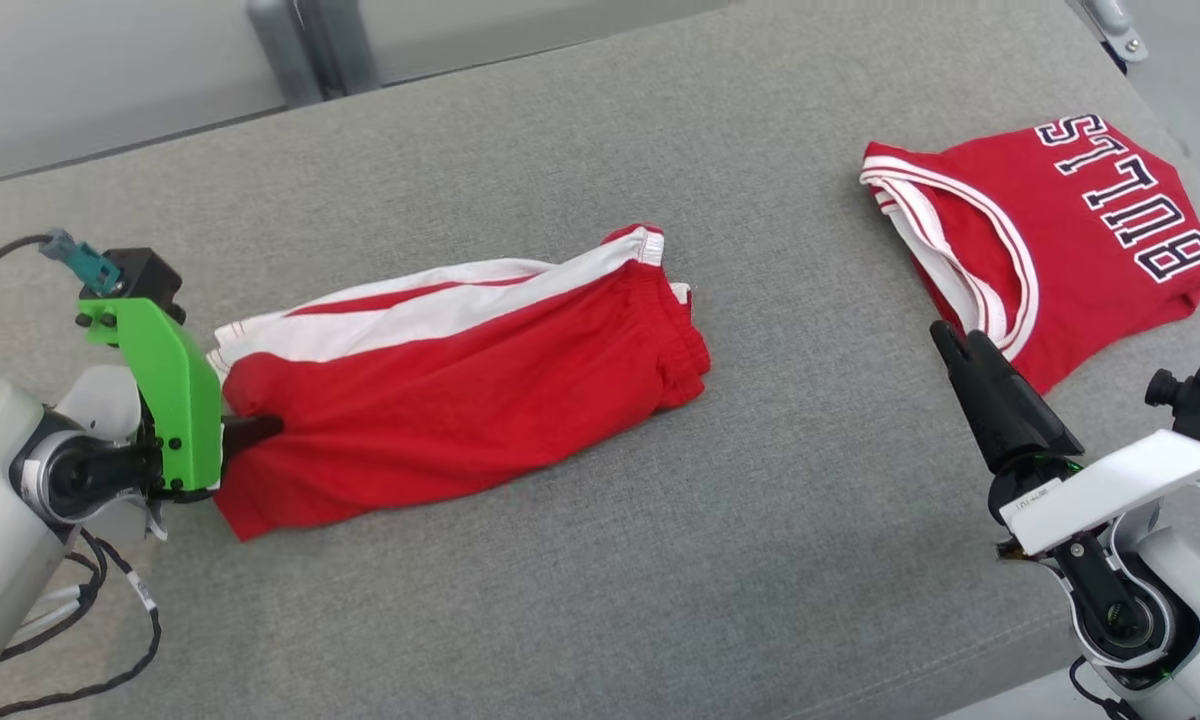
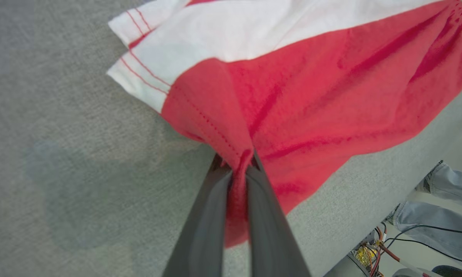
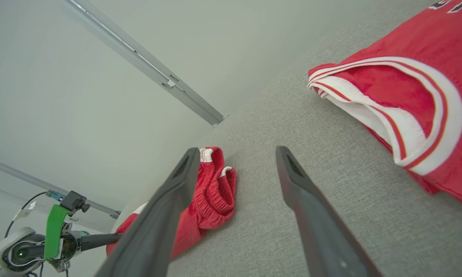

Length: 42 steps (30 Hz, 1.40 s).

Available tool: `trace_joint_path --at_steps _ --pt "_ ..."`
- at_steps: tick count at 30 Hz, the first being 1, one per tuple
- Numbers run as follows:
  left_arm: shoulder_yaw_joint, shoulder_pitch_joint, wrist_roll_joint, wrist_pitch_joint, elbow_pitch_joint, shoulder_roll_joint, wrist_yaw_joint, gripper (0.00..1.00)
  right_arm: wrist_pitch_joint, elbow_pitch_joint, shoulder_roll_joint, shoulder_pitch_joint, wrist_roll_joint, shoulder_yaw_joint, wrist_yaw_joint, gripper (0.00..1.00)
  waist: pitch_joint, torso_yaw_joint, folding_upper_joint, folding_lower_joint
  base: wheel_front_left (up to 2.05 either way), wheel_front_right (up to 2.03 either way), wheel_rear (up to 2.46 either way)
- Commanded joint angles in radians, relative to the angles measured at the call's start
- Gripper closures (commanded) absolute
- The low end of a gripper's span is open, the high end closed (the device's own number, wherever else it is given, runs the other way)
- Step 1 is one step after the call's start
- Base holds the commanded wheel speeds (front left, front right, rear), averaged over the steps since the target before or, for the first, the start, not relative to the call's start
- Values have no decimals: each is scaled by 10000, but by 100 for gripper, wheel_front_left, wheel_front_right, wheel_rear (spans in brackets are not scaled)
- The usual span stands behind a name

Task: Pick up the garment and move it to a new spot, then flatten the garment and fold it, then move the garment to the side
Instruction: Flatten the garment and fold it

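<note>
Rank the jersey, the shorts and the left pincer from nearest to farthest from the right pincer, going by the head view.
1. Jersey: just ahead of the open right pincer, to its right.
2. Shorts: in the middle, to its left, waistband end closest.
3. Left pincer: far left, shut on the far end of the shorts.

Red shorts (image 1: 460,400) with a broad white side stripe are laid wrinkled across the grey padded surface (image 1: 600,600). The elastic waistband is bunched at the right end, and the left hem is gathered and pinched by the left gripper (image 2: 236,163).
</note>
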Motion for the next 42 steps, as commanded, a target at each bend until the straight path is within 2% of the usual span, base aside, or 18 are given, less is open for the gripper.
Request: trace_joint_path --at_steps 1,7,8,9,10,16,20,24,28,34,36,41,42 --pt "-16 300 -84 -18 -82 52 98 100 -15 35 -61 170 98 87 6 0 -494 497 -1 0 0 0 0" --pt "-73 803 -99 -224 -339 214 466 100 -16 100 -278 153 355 268 6 0 -652 727 -1 0 0 0 0" --pt "-74 849 -97 -259 -339 212 503 83 -17 112 -302 149 362 278 6 0 -661 746 -1 0 0 0 0" --pt "-89 925 -59 -357 -318 203 533 24 -17 130 -332 147 366 294 6 0 -678 770 -1 0 0 0 0" --pt "-100 980 -43 -387 -284 183 548 0 -17 141 -351 144 381 317 6 0 -697 789 -1 0 0 0 0" --pt "3 1016 154 -955 -103 121 460 0 -19 233 -430 169 269 322 6 0 -984 1022 -1 0 0 0 0" --pt "-56 735 783 -1542 -255 473 422 0 -20 358 -267 304 -206 -75 6 0 -1217 1289 -1 0 0 0 0" --pt "115 576 1741 -2925 -678 891 745 0 -21 472 -35 391 -1182 -654 6 0 -1417 1595 -1 0 0 0 0" --pt "436 892 2596 -4859 -1425 1265 1533 0 -22 598 511 544 -2823 -1662 6 0 -1604 1901 -1 0 0 0 0" --pt "1200 2039 3239 -7978 -3061 1541 3115 0 -22 525 1564 985 -5100 -3102 6 0 -1843 2403 -1 0 0 0 0" --pt "1380 2750 3388 -8917 -3567 1570 3767 0 -22 518 1810 1134 -6060 -3459 6 0 -1897 2506 -1 0 0 0 0" --pt "2112 4154 3711 -9538 -4620 1240 4921 0 -22 451 2445 1452 -7605 -4192 6 0 -1966 2648 -1 0 0 0 0" --pt "2430 4505 3824 -9567 -4880 1001 5121 0 -22 437 2637 1551 -7882 -4367 6 0 -1965 2690 -1 0 0 0 0"
